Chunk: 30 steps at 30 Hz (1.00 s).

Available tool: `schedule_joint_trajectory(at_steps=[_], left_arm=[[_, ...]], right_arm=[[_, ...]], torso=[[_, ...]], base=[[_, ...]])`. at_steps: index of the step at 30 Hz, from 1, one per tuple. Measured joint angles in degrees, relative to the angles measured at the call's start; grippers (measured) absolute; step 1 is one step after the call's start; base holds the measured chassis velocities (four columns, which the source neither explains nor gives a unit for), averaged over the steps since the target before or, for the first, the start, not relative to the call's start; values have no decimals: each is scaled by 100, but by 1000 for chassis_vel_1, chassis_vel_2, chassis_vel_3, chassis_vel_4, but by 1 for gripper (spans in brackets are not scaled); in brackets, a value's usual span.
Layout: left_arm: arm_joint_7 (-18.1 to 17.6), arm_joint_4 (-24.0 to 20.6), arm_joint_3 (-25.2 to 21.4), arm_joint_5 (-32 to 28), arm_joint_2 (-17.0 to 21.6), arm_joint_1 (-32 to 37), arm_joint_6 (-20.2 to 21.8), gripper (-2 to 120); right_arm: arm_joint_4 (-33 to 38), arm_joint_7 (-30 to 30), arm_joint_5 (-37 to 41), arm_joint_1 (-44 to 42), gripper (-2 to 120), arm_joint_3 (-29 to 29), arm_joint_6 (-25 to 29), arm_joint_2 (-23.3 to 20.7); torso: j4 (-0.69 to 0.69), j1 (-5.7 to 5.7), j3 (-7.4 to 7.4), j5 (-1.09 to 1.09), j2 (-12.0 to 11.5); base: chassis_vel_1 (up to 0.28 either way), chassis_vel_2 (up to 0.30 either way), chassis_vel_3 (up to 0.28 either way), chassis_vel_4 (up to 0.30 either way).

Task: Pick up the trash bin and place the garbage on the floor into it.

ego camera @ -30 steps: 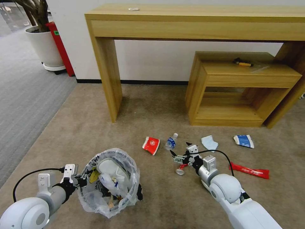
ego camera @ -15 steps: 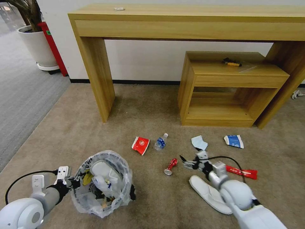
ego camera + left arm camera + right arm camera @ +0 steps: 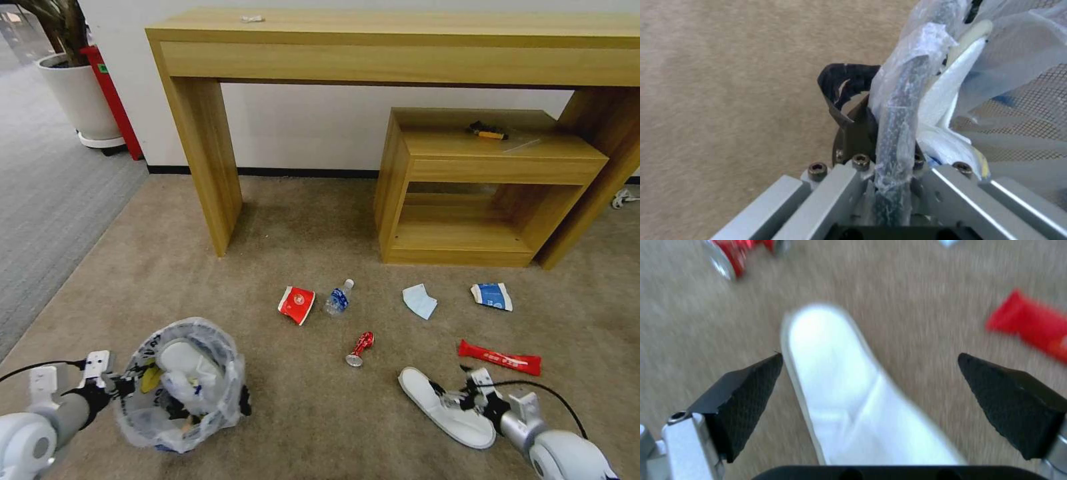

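Two grippers: left [image 3: 117, 387] clamps bin rim [image 3: 896, 110], right [image 3: 460, 390] spread over slipper [image 3: 443, 407] beside wrapper [image 3: 500, 358].

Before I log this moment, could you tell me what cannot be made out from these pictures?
- Head view: what lies deep in the trash bin is hidden by its crinkled bag and a white slipper on top.
- Head view: the small thing on the low shelf is too small to identify.
- Right wrist view: the red wrapper is blurred and cut off by the edge.
- Left wrist view: the left hand clamps the bin's rim; the bag hides its far finger.
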Motion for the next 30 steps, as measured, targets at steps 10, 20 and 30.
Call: schedule_joint_trajectory(at_steps=[10, 20, 30], left_arm=[[58, -59, -214, -158, 77, 74, 0, 0], [25, -253, -132, -184, 24, 111, 0, 0], [1, -385, -64, -169, -10, 122, 0, 0]], right_arm=[[-577, -202, -452, -86, 100, -56, 105, 110], [-1018, -193, -693, 249, 84, -224, 271, 289], [-1419, -143, -748, 489, 45, -355, 378, 397]], torso=[[-2, 0, 0, -2, 0], [-1, 0, 0, -1, 0], [-3, 0, 0, -4, 0]], base=[[0, 0, 0, 0], [0, 0, 0, 0], [0, 0, 0, 0]])
